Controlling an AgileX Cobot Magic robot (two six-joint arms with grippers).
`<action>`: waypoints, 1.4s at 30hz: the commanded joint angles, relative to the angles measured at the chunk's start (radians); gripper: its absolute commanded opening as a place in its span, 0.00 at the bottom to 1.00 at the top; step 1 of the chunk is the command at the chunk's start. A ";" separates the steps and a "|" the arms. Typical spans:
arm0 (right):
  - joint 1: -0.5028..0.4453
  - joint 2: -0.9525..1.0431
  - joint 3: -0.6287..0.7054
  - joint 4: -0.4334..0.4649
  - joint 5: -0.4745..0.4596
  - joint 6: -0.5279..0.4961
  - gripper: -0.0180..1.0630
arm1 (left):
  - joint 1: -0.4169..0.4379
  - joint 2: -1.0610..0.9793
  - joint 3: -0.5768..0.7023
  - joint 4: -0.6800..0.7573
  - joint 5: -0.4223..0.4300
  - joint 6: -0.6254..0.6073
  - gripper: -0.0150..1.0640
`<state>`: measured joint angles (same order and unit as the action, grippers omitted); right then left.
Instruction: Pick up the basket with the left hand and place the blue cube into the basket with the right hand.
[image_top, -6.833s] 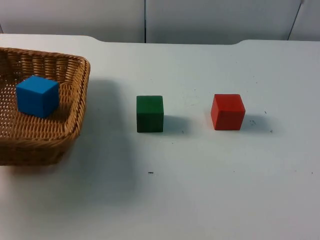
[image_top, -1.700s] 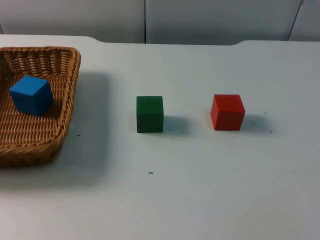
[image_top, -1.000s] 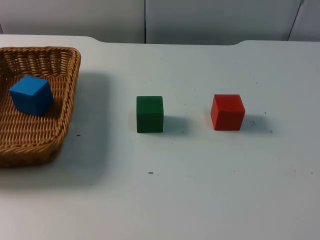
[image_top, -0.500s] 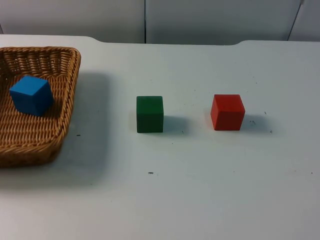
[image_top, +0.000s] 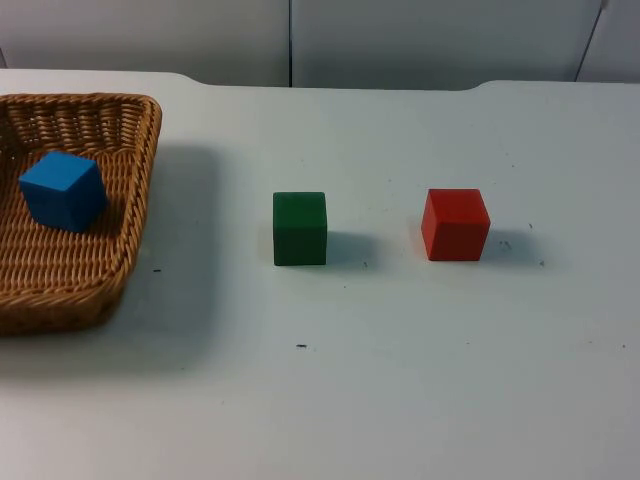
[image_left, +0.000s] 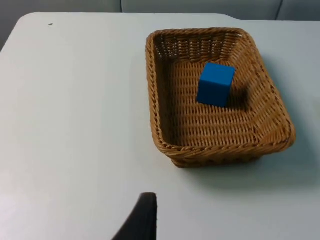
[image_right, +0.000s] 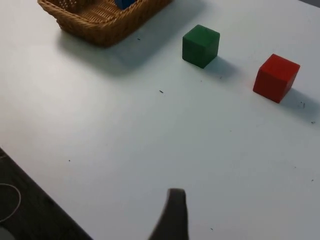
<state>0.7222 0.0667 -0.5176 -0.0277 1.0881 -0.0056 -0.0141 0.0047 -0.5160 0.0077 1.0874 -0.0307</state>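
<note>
The wicker basket (image_top: 140, 190) rests on the white table at the far left, and the blue cube (image_top: 62, 190) lies inside it. In the left wrist view the basket (image_left: 155, 115) with the blue cube (image_left: 215, 84) sits well ahead of my left gripper's black fingertip (image_left: 142, 220), which holds nothing. My right gripper's fingertip (image_right: 170, 215) hangs above bare table, far from the basket (image_right: 100, 22), with nothing between the fingers. Both grippers stand closed and away from the objects.
A green cube (image_top: 300, 228) stands mid-table and a red cube (image_top: 455, 224) to its right; both also appear in the right wrist view, green cube (image_right: 200, 45) and red cube (image_right: 275, 77). The table's edge (image_right: 30, 200) runs near the right gripper.
Since the earliest frame the basket with the blue cube has shifted left and come lower onto the table. Over the last second nothing has moved.
</note>
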 joint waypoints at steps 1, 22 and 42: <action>-0.001 -0.006 0.006 0.009 -0.009 0.006 0.69 | -0.011 -0.005 0.003 -0.027 -0.008 0.021 0.86; -0.001 -0.006 0.006 0.028 -0.009 -0.004 0.96 | -0.064 -0.005 0.003 -0.051 -0.010 0.057 0.99; -0.048 -0.010 0.006 0.028 -0.009 -0.010 0.99 | -0.064 -0.005 0.003 -0.051 -0.010 0.057 0.99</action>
<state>0.7095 0.0667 -0.5176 0.0000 1.0881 -0.0097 -0.0712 0.0047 -0.5160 -0.0350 1.0874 0.0255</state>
